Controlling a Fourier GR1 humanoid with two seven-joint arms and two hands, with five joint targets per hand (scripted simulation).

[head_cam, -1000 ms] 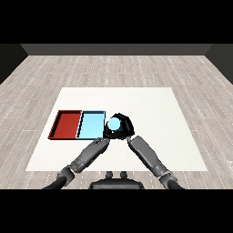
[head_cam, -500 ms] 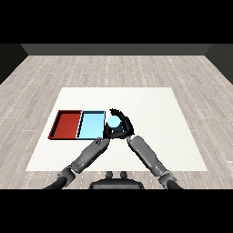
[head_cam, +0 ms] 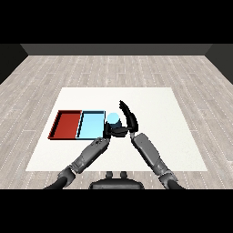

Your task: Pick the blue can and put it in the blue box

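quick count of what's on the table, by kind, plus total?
Trays: 2, red tray and blue tray
Cans: 1, blue can, just right of the blue tray
Total: 3

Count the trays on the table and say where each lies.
2. The red tray lies at the left; the light blue tray lies against its right side, beside the blue can. None seems hidden.
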